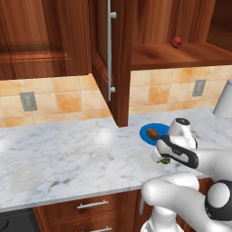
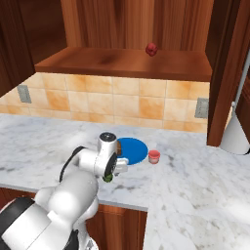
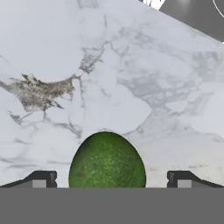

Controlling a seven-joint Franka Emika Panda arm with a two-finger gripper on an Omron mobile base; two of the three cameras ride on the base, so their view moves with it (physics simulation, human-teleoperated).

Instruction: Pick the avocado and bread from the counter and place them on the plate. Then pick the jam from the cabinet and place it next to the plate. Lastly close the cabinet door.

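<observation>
Gripper [image 3: 107,180] stands over the counter [image 1: 68,149] with its jaws spread wide; the avocado [image 3: 107,161] sits centred between the two fingertips [image 3: 42,179], with clear gaps on both sides, so nothing is clamped and contact is not made. Whether the avocado rests on the marble or is already enclosed low between the fingers cannot be told from the hand view; in the left base view a sliver of green shows just under the hand.

Risks, as judged: the avocado is rounded and likely slick; a closure off its widest line could squirt it forward, out past the tips; closing before the tips are low enough would pinch only the upper curve and let it roll free. A carry swung too low toward the plate [image 2: 136,149] could knock the bread [image 1: 152,133], which already lies on the blue disc beyond the jaws.

The jam [image 2: 154,156] stands on the counter just beside the plate, on its far side from the jaws; not in the cabinet [image 2: 122,61]. The cabinet door [image 1: 113,59] hangs open, well above and to one side of the jaws; a dark red round thing [image 2: 151,48] remains on the shelf.

Surface: veined white-grey marble, level; tan tiled backsplash with sockets behind; wooden drawers below.
</observation>
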